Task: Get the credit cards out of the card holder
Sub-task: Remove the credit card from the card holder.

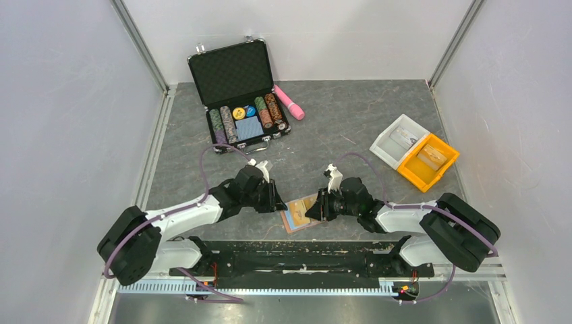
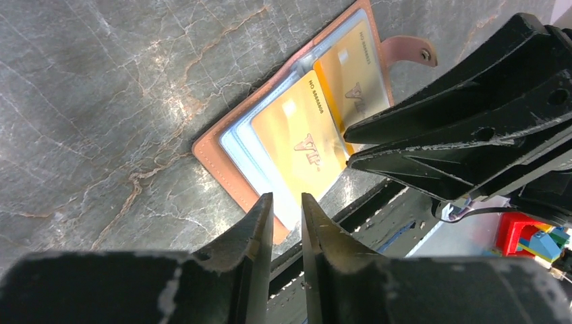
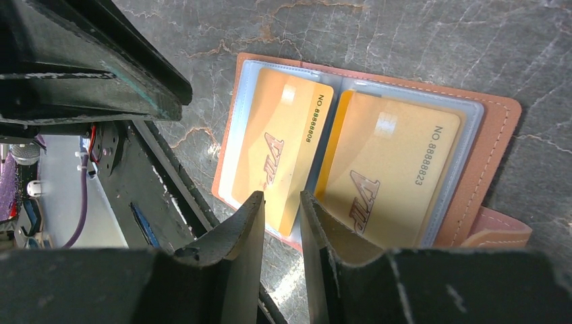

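The card holder (image 1: pixel 299 216) lies open and flat on the grey table near the front edge, between my two grippers. In the left wrist view its brown cover (image 2: pixel 217 164) frames light blue pockets with two orange-yellow credit cards (image 2: pixel 301 140) in them. The right wrist view shows the same cover (image 3: pixel 498 131), both cards (image 3: pixel 280 145) in their sleeves, and the closing tab (image 3: pixel 500 229). My left gripper (image 2: pixel 287 202) is at the holder's left edge and my right gripper (image 3: pixel 281 201) is over its right side. The jaws of both stand a narrow gap apart and hold nothing.
A black poker chip case (image 1: pixel 236 74) stands open at the back with a pink cylinder (image 1: pixel 289 102) beside it. A white tray (image 1: pixel 392 142) and a yellow bin (image 1: pixel 444 167) sit at the right. The black arm-mount rail (image 1: pixel 297 256) runs just in front of the holder's near edge.
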You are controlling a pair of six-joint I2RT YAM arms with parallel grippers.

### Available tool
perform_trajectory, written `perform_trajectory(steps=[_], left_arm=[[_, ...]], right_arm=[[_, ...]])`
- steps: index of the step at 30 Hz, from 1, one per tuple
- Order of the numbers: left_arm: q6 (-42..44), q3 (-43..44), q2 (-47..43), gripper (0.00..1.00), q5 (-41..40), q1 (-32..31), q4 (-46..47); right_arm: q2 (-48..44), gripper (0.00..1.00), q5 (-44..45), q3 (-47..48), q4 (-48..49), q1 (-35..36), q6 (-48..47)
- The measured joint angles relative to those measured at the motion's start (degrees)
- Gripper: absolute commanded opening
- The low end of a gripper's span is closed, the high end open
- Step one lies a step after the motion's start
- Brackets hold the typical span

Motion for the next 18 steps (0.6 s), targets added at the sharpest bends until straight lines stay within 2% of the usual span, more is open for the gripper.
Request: perform_trajectory(steps=[12, 18], left_arm=[[0.00, -0.09, 10.47, 0.11, 2.97, 0.00, 7.69], [0.00, -1.79, 11.63, 0.11, 2.99, 0.02, 10.43]], right_arm=[[0.00, 0.28, 0.26, 0.00, -0.11, 0.00, 0.00], [0.00, 0.28, 1.16, 0.00, -1.25, 0.00, -0.07]])
